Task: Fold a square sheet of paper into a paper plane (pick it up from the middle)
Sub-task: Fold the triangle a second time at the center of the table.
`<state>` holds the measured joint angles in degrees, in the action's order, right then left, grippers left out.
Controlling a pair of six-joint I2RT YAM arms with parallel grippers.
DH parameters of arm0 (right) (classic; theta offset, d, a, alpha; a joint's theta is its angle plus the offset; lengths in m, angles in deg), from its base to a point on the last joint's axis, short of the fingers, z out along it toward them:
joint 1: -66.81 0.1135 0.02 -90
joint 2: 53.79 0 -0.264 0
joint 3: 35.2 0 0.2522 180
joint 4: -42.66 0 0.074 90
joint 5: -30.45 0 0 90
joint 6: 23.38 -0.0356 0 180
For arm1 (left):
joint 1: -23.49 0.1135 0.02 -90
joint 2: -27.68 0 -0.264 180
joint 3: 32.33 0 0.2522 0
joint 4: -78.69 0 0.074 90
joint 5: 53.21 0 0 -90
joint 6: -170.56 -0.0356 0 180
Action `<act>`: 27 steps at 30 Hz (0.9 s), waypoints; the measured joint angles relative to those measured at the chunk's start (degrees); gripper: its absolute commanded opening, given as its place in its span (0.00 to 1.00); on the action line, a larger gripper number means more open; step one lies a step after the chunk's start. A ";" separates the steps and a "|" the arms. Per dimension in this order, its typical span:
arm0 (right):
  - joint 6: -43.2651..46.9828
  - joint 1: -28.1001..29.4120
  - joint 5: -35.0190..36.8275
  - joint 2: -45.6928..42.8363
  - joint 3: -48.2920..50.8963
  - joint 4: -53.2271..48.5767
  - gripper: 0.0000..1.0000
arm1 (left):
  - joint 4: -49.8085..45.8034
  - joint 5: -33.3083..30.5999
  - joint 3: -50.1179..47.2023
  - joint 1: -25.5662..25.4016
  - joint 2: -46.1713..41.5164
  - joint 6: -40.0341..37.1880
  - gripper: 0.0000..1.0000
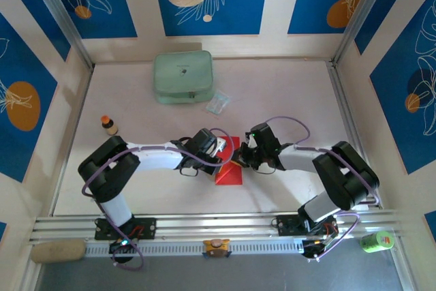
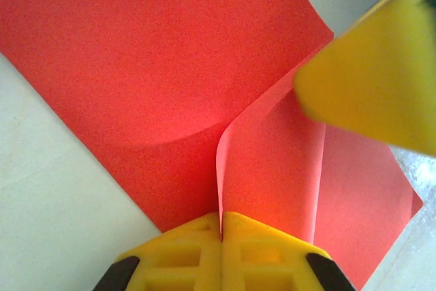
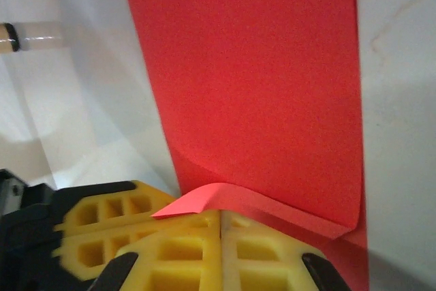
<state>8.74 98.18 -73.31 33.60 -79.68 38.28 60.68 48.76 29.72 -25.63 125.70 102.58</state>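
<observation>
Paper [image 2: 136, 66] | fold nipped in left jaws | corner in right jaws

From above, the sheet of paper [image 1: 229, 172] lies partly under the left tool [image 1: 219, 151] and the right tool [image 1: 241, 159], so its full outline is hidden, and the tool tips are too small to make out. What the clear packet [image 1: 218, 103] and the little bottle [image 1: 107, 125] at the left contain is too small to tell. In the left wrist view the sheet runs off the top edge, the tool's own fingers [image 2: 184, 253] are cut by the bottom edge, and the other tool's yellow finger [image 2: 368, 80] is blurred and cut off at the right. In the right wrist view a pale, blurred cylinder [image 3: 30, 32] leaves the left edge; what it is cannot be told.
</observation>
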 measured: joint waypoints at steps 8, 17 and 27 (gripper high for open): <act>-0.22 -2.14 -1.62 2.47 1.03 1.66 0.00 | 0.17 0.00 -0.02 0.00 0.00 0.00 0.00; 0.48 -1.79 -2.14 -0.87 1.25 1.36 0.02 | 0.15 0.00 0.00 0.00 0.00 0.00 0.00; 0.39 2.23 -2.10 3.04 0.72 2.19 0.00 | 0.15 -0.02 -0.02 0.00 0.00 0.00 0.00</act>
<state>9.13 100.41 -75.41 36.64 -78.96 40.47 60.83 48.74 29.70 -25.63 125.70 102.58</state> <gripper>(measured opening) 0.053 0.064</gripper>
